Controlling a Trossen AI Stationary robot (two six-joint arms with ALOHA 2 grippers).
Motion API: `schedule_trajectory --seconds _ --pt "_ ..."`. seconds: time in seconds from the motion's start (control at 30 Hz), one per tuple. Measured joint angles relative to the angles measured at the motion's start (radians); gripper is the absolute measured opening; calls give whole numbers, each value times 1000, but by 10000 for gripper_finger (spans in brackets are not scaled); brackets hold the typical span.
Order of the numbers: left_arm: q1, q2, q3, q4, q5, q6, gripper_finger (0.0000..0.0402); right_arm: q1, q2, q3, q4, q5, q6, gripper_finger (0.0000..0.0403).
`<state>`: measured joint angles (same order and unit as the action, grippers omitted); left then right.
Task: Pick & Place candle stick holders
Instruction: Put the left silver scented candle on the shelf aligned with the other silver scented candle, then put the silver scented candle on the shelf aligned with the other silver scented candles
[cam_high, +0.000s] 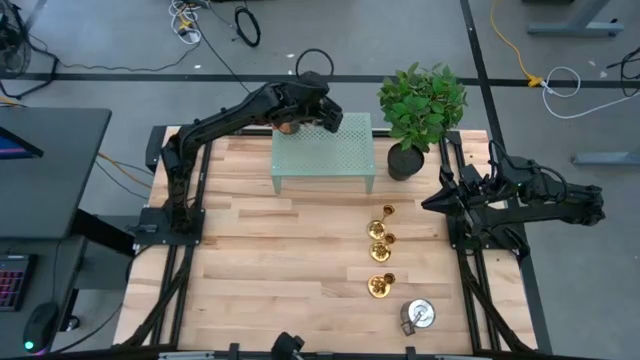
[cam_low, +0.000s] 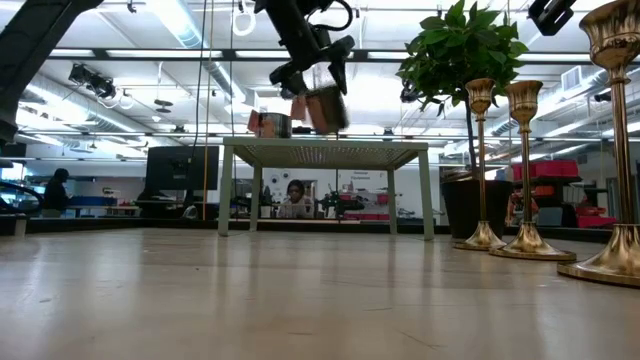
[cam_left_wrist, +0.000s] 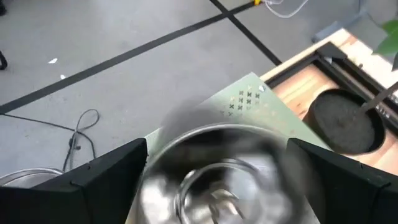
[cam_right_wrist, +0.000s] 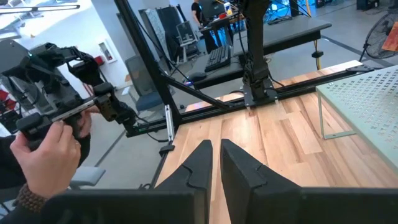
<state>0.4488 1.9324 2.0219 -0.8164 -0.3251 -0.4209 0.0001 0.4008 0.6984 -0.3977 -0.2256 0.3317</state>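
I am logging three candle stick holders (cam_high: 381, 252), upright in a close row on the table (cam_high: 260, 260), none yet held. My left gripper (cam_high: 300, 118) is gripping a tin can (cam_low: 322, 107) above the green perforated stand (cam_high: 322, 150), beside a second can (cam_low: 270, 124); a third is lying near the front edge. One plant. Right gripper (cam_high: 432, 202), fingers nearly together, is waiting at the table's right edge. Risk: the can slipping or knocking its neighbour off.

No legible text, label or number — none anywhere.
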Motion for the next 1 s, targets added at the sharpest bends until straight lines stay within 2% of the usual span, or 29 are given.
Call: schedule_trajectory --seconds 0.13,0.53,0.9,1.0 --pt "-1 -1 1 2 10 -71 394 0 0 0 0 0 0 37" --pt "-6 -1 1 27 7 -27 390 0 0 0 0 0 0 37" --pt "-28 -1 1 25 74 156 390 0 0 0 0 0 0 37" --pt "-52 -1 1 26 87 253 390 0 0 0 0 0 0 37"
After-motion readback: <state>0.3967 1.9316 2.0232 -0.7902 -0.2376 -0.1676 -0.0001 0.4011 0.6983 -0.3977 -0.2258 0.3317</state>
